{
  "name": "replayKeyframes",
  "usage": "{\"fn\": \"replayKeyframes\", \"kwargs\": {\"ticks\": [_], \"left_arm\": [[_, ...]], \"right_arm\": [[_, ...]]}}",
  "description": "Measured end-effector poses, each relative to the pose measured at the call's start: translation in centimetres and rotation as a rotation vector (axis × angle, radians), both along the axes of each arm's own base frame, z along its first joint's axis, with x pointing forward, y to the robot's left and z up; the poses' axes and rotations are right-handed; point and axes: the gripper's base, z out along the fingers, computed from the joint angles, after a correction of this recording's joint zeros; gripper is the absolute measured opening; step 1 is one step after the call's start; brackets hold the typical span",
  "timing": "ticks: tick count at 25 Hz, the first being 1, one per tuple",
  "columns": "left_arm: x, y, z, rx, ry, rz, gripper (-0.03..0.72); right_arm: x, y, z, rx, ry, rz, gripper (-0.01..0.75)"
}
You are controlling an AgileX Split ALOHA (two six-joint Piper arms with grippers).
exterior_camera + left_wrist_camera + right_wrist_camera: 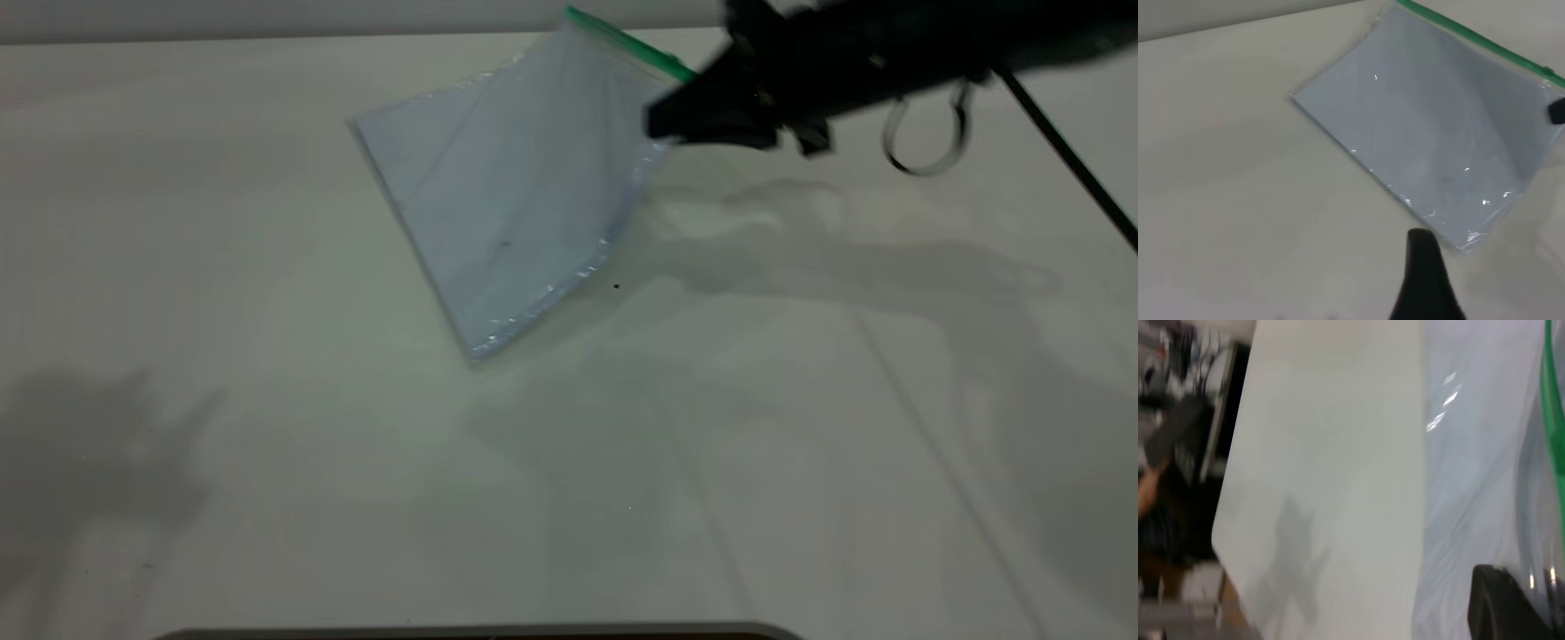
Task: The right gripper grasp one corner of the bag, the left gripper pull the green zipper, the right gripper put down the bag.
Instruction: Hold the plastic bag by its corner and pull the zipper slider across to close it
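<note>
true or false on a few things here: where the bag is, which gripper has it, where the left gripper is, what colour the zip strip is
1. The right gripper is at the bag by its green-strip corner, and that side is lifted off the table. True.
2. The bag lies completely flat. False: it slopes, with only its far-from-gripper edge down on the table.
3. The green zipper runs along the bag's raised edge. True.
4. The left gripper is pulling the zipper. False: it sits apart from the bag, high above the table.
5. The zip strip is red. False: it is green.
</note>
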Motion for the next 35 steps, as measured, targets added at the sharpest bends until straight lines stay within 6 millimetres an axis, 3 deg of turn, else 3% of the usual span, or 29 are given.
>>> {"fn": "replayKeyframes", "kwargs": {"ticks": [3, 6, 9, 13, 16, 22, 26, 35], "left_arm": [[0.0, 0.0, 0.0, 0.001, -0.006, 0.004, 0.584], [0.2, 0.1, 0.1, 0.003, -0.015, 0.012, 0.584], [0.7, 0.1, -0.5, 0.0, 0.006, 0.017, 0.584], [2.8, 0.0, -1.6, 0.0, 0.067, 0.007, 0.584], [5.3, -0.8, -2.4, 0.034, 0.089, -0.053, 0.584], [11.6, -4.4, -5.4, 0.118, 0.136, -0.266, 0.584], [15.7, -7.9, -8.0, 0.17, 0.167, -0.473, 0.584], [21.0, -15.2, -13.0, 0.145, 0.113, -0.979, 0.584]], "right_arm": [[-0.7, 2.9, 0.9, -0.045, 0.01, 0.192, 0.033], [-2.5, 3.7, 0.9, -0.088, 0.062, 0.386, 0.033], [-2.6, 1.9, 0.5, -0.149, 0.074, 0.447, 0.033], [0.1, -1.0, 1.0, -0.182, 0.014, 0.311, 0.033], [1.4, -1.2, 1.8, -0.185, -0.035, 0.272, 0.033], [0.9, 1.4, 2.9, -0.149, -0.06, 0.372, 0.033], [0.8, 1.7, 2.9, -0.152, -0.064, 0.383, 0.033], [0.7, 1.5, 2.7, -0.179, -0.079, 0.41, 0.033]]}}
